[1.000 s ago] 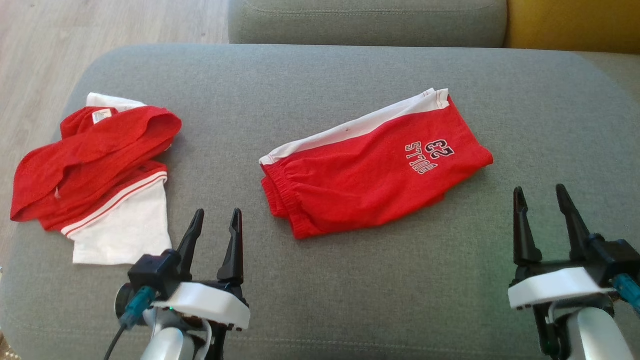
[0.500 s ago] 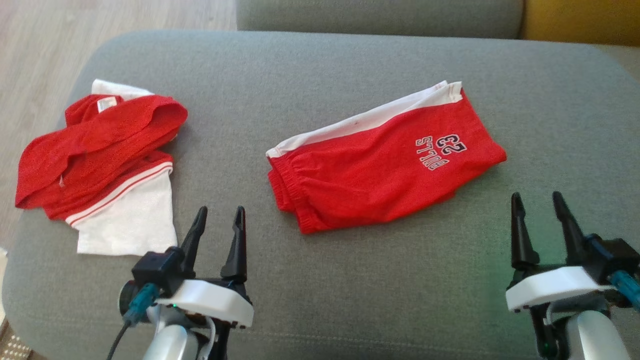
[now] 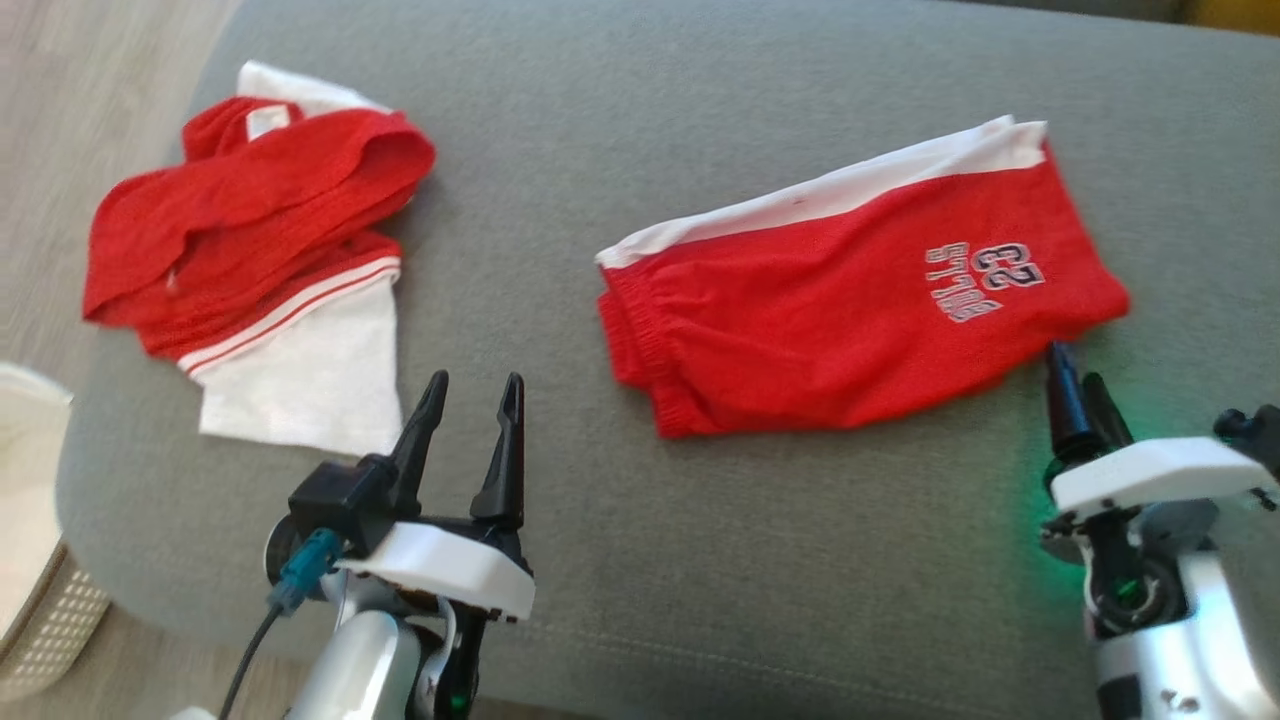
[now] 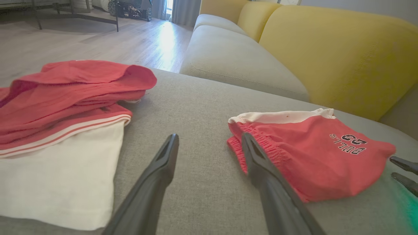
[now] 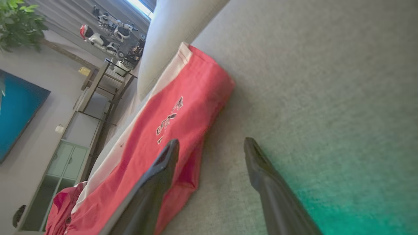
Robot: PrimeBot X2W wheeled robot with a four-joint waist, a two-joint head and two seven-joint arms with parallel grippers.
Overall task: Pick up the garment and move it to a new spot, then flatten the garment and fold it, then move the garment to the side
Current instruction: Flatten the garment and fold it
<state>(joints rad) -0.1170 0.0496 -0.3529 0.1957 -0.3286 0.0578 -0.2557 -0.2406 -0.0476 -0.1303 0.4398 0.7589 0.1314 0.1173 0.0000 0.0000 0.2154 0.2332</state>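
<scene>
Red shorts [image 3: 840,320] with a white side stripe and "BULLS 23" print lie folded flat on the grey sofa cushion [image 3: 700,560], right of centre; they also appear in the left wrist view [image 4: 313,153] and the right wrist view [image 5: 163,130]. A crumpled red and white garment [image 3: 270,250] lies at the cushion's left end. My left gripper [image 3: 475,380] stands open over bare cushion between the two garments [image 4: 209,135]. My right gripper [image 3: 1078,365], turned on its side, is open just off the shorts' near right corner [image 5: 211,141], with nothing between its fingers.
A white perforated basket [image 3: 30,560] stands on the floor at the lower left. Wood floor [image 3: 60,110] runs past the cushion's left edge. A yellow sofa back [image 4: 326,49] rises behind the cushion. Bare cushion stretches along the front.
The camera has tilted down and closer, shifting the whole picture. My right gripper has rolled onto its side and come up to the shorts' near right corner. Both garments lie as before.
</scene>
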